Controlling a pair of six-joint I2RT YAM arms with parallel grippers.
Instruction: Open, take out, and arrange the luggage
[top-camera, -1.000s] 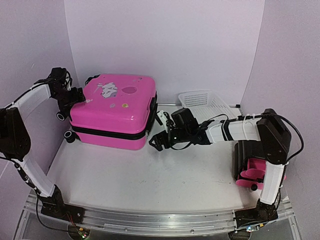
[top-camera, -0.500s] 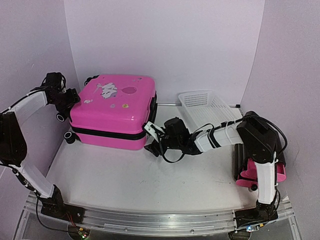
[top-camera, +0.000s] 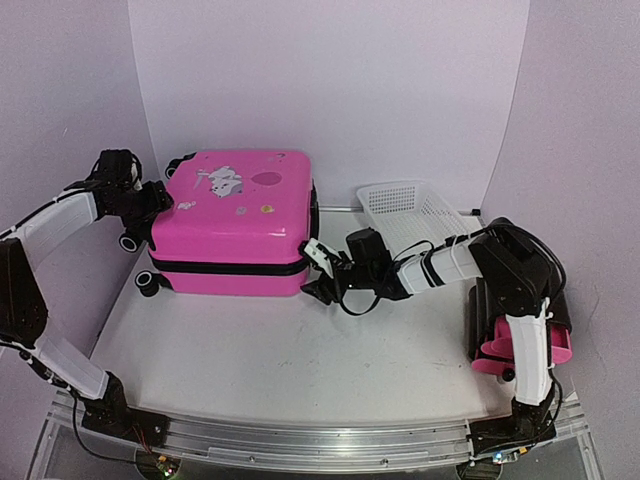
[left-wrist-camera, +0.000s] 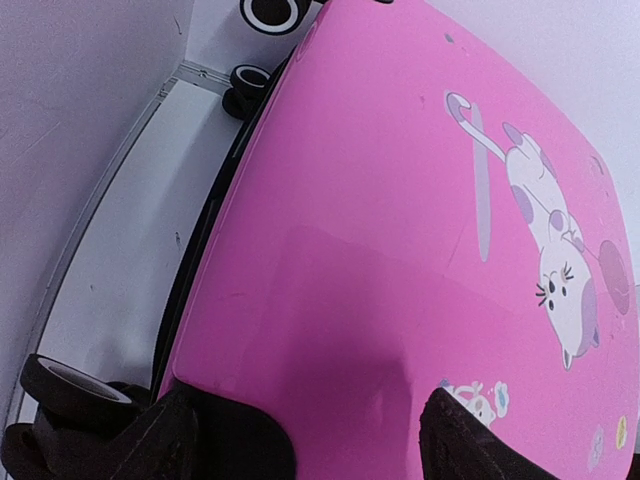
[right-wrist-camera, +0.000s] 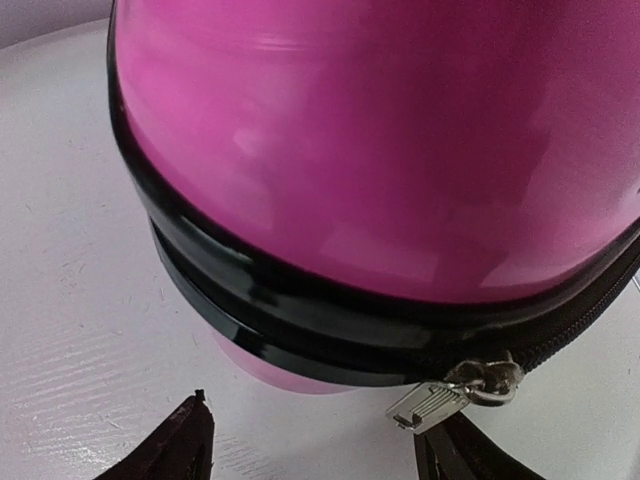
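Note:
The luggage (top-camera: 235, 220) is a hot-pink hard-shell suitcase lying flat and zipped at the back left, cat sticker (left-wrist-camera: 555, 250) on its lid. My left gripper (top-camera: 160, 205) sits at its left front corner. In the left wrist view the left gripper (left-wrist-camera: 315, 445) is open, with one finger off the corner and the other over the lid (left-wrist-camera: 400, 200). My right gripper (top-camera: 318, 270) is open and low at the suitcase's right front corner. In the right wrist view the silver zipper pull (right-wrist-camera: 440, 400) hangs from the black zipper band (right-wrist-camera: 300, 310), just above the right finger (right-wrist-camera: 470, 455) of the right gripper (right-wrist-camera: 320, 450).
A white mesh basket (top-camera: 410, 210) stands at the back right. A small black cabinet with pink drawers (top-camera: 520, 340) is beside the right arm. The suitcase's wheels (top-camera: 130, 242) face the left wall. Bare tabletop (top-camera: 300, 350) lies in front.
The suitcase has slid and turned to the right, squaring to the table. The left gripper followed its corner. The right gripper reached to the corner, then drew back right; both jaws narrowed a little.

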